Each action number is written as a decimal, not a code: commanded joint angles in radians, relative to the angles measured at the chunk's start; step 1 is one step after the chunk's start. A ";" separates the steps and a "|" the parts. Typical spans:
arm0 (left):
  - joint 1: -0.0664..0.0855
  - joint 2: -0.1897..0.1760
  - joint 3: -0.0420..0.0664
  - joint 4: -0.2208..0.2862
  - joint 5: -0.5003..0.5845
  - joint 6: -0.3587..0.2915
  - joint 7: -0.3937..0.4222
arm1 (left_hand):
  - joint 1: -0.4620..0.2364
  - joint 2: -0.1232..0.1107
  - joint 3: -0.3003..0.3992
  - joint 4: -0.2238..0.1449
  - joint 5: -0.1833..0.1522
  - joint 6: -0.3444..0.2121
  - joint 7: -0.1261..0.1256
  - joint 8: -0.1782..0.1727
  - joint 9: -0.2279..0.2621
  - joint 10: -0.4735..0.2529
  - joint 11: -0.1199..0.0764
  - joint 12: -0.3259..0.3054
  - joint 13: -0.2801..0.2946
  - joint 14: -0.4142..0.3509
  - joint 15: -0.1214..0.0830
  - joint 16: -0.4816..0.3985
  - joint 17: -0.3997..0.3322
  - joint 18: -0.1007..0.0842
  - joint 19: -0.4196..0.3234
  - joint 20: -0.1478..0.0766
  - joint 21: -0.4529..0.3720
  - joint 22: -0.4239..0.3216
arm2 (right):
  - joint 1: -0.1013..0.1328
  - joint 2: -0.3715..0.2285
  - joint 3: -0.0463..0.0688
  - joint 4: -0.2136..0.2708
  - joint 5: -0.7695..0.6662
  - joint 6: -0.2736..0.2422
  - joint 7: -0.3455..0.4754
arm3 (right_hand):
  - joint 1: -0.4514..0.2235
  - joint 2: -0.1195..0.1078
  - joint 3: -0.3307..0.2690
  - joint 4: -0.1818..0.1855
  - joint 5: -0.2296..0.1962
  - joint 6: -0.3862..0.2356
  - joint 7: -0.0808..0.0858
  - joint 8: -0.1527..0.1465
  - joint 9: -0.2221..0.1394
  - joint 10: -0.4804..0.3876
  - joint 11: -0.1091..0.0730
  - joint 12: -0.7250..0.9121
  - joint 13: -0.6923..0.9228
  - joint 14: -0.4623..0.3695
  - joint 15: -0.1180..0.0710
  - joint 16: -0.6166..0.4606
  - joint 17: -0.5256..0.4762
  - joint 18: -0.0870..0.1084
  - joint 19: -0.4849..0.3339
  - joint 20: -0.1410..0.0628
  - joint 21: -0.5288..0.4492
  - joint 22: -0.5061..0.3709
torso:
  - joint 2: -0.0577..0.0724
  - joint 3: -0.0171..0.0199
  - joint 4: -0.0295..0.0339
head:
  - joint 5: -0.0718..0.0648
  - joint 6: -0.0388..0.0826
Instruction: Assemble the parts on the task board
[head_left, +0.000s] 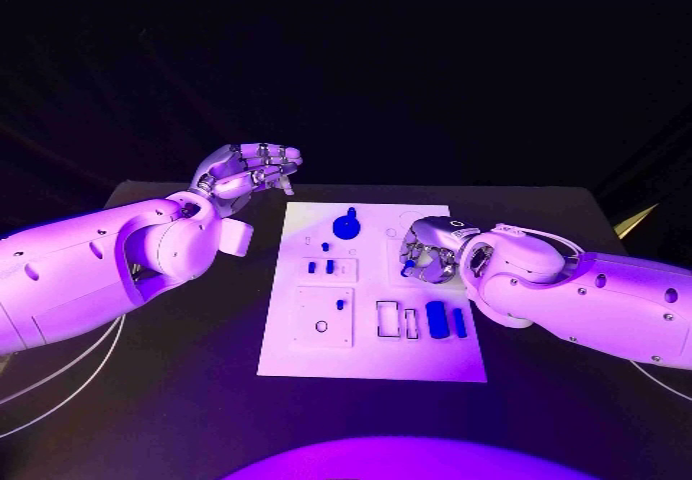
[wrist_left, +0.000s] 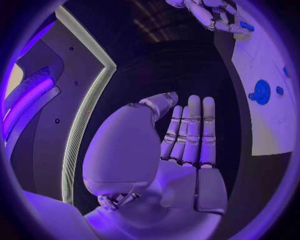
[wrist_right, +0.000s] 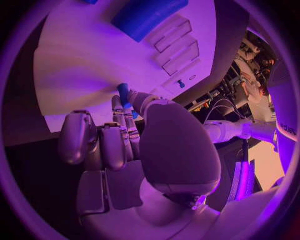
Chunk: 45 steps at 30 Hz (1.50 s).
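**Task board: right hand pinching a small blue part**

Task board (head_left: 372, 350) lies mid-table in the head view; the right hand (head_left: 430, 250) hangs over its right half, and the left hand (head_left: 248, 170) is raised off the board's far left corner.

Left wrist view: the left hand's fingers (wrist_left: 190, 130) are straight, holding nothing.

Right wrist view: fingertips pinch a blue part (wrist_right: 123, 93) just above the board. Best lowered slowly, kept upright over its slot.

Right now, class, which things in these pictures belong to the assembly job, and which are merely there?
Belongs to the job:
task board
round blue part
blue bar parts
small blue part pinched by the right robot hand

Merely there:
black table
left robot hand, raised off the board, holding nothing
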 joint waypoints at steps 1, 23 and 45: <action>0.001 0.000 0.001 0.004 0.003 0.013 0.004 | -0.008 0.004 -0.003 -0.001 0.000 0.007 0.005 0.004 0.001 0.001 -0.003 0.005 0.000 -0.006 -0.001 0.005 -0.002 0.013 -0.007 -0.001 -0.006 0.001 | -0.002 0.003 -0.002 -0.002 -0.011 0.011 0.000 | 0.000 0.012 0.013 -0.005 -0.004 0.009 -0.003 0.008 0.003 0.020 -0.013 -0.002 0.001 0.029 -0.007 0.002 0.002 0.007 0.020 -0.006 0.009 0.077 | 0.000 -0.0005 0.0000 | 0.000 0.000; 0.001 -0.006 0.001 0.006 0.003 0.008 0.005 | -0.008 0.004 -0.003 -0.001 0.000 0.007 0.005 0.004 0.001 0.001 -0.003 0.005 0.000 -0.006 -0.001 0.005 -0.002 0.013 -0.007 -0.001 -0.006 0.001 | -0.002 -0.003 -0.003 0.023 -0.024 -0.101 0.027 | -0.033 0.032 0.059 -0.119 -0.002 0.058 -0.023 0.060 0.038 0.101 -0.037 -0.001 0.019 0.035 -0.026 0.013 0.016 -0.015 0.044 -0.022 0.134 0.139 | -0.002 0.0002 -0.0006 | 0.003 0.008; 0.000 0.010 0.000 -0.010 0.003 0.010 0.009 | -0.008 0.004 -0.003 -0.001 0.000 0.007 0.005 0.004 0.001 0.001 -0.003 0.005 0.000 -0.006 -0.001 0.005 -0.002 0.013 -0.007 -0.001 -0.006 0.001 | 0.036 -0.029 0.007 0.183 -0.028 -0.163 0.049 | -0.039 0.031 0.062 -0.129 0.000 0.058 -0.023 0.064 0.042 0.105 -0.037 -0.004 0.021 0.035 -0.027 0.012 0.014 -0.017 0.046 -0.023 0.145 0.145 | -0.010 -0.0031 -0.0043 | 0.021 0.012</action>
